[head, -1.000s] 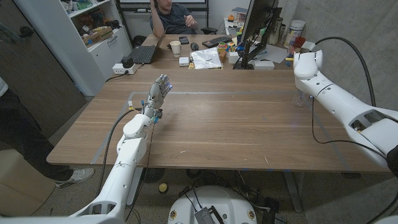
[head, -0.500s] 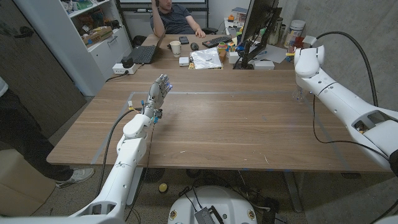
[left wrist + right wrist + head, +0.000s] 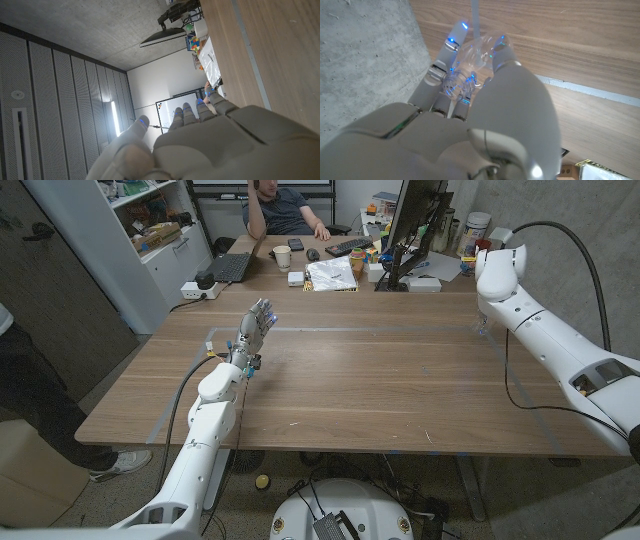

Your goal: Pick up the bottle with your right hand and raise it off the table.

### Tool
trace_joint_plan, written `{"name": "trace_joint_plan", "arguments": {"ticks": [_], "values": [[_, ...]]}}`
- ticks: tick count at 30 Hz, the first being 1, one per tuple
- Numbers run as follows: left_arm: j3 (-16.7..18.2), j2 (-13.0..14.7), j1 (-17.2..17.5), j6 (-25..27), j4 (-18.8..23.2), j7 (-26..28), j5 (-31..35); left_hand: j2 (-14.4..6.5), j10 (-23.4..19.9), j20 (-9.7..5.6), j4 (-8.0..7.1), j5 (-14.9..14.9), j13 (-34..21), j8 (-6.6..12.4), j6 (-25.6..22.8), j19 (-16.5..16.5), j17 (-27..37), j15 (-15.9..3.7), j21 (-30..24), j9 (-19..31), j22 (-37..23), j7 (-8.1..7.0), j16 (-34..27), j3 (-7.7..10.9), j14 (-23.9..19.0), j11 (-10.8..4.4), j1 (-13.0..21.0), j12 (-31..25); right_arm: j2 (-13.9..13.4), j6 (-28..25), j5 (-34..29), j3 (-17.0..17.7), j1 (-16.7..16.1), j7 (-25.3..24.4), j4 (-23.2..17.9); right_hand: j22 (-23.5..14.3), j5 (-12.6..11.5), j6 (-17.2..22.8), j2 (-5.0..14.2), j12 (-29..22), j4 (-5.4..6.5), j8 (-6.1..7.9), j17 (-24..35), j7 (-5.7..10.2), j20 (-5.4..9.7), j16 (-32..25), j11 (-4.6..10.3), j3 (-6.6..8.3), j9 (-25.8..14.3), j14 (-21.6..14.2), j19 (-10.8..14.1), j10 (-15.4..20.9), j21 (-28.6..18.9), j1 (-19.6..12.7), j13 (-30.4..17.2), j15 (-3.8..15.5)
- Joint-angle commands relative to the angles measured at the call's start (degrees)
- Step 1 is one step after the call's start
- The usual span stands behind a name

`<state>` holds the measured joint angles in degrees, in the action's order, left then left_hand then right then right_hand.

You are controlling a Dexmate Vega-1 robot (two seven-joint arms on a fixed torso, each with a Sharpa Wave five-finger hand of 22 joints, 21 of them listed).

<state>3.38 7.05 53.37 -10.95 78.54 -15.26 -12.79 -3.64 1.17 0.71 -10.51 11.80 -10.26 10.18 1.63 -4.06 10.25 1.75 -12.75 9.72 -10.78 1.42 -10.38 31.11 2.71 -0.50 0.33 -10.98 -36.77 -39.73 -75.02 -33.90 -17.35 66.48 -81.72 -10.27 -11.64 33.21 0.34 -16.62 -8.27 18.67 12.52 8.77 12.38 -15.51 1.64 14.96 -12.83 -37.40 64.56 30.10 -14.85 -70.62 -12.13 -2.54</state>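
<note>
Bottle [image 3: 472,62], clear plastic, sits inside the right hand [image 3: 470,100] in the right wrist view, fingers [image 3: 451,42] wrapped on one side and thumb on the other, so the hand holds it. Cannot tell from that view whether its base touches the table [image 3: 380,380] or hangs just above it. In the head view the right arm reaches to the far right edge of the table and the hand itself is hidden behind the wrist; the bottle is not readable there.

Left hand [image 3: 256,328] is held level over the left part of the table, fingers apart and pointing forward, holding nothing, well apart from the bottle.

Risks, as judgement: thin clear plastic may crush or squirt out of the fingers if the squeeze is uneven. The grasp looks to be on the upper part, so the bottle could swing or tilt on the lift. It is near the table edge, so a slip may send it off the side.

Contents: bottle looks transparent and probably empty; no liquid line visible. Cap state too blurred to tell.
</note>
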Motion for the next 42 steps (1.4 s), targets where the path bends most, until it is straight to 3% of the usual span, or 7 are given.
{"name": "trace_joint_plan", "arguments": {"ticks": [1, 21, 42], "values": [[0.0, 0.0, -0.3, -0.4, -0.5, -0.2, -0.2, -5.4, 0.0, -0.02, -0.02, 0.2, -0.1, 0.21, 0.2, -0.2, 0.1, 0.04, -0.4, 0.2, -0.3, 0.17, -0.2, -0.32, -0.2, -0.01, -0.1, -0.3, 0.5, 0.6, -1.3, 2.1, -0.4, 0.6, -1.8, -0.3, 0.0, 10.6, 9.75, -0.2, 1.31, 0.37, 0.0, -10.09, -0.12, -0.2, -0.27, 0.93, -0.7, -6.9, 0.9, 0.8, -0.4, -9.0, -0.3, 15.95], [0.0, 0.1, -0.5, -0.9, -0.8, -0.3, -0.5, -5.4, 0.1, -0.01, 0.00, 0.2, -0.1, 0.20, 0.3, -0.3, 0.1, 0.08, -0.4, 0.2, -0.3, 0.17, -0.2, -0.46, -0.2, 0.07, -0.1, -0.3, 0.5, 1.0, -4.0, 5.0, -1.3, 1.3, -6.4, -0.3, 0.1, 11.5, 9.85, -0.1, 1.58, 0.24, 0.1, -10.56, -0.25, -0.4, -0.51, 1.07, -0.9, -8.7, 1.7, 2.3, -0.7, -9.2, -0.4, 16.06], [0.1, 0.1, -0.8, -1.9, -1.6, -0.5, -0.8, -5.5, 0.0, 0.01, 0.01, 0.2, -0.1, 0.19, 0.3, -0.3, 0.1, 0.03, -0.4, 0.2, -0.3, 0.17, -0.2, -0.58, -0.2, 0.00, -0.1, -0.3, 0.0, -0.2, -2.8, 12.5, -5.3, -1.4, -15.4, -0.3, 0.2, 12.6, 9.90, 0.2, 1.67, 0.03, 0.5, -11.09, -0.37, -1.2, -0.70, 1.05, -0.9, -11.2, 2.6, 3.8, -1.1, -9.6, -0.4, 16.18]]}}
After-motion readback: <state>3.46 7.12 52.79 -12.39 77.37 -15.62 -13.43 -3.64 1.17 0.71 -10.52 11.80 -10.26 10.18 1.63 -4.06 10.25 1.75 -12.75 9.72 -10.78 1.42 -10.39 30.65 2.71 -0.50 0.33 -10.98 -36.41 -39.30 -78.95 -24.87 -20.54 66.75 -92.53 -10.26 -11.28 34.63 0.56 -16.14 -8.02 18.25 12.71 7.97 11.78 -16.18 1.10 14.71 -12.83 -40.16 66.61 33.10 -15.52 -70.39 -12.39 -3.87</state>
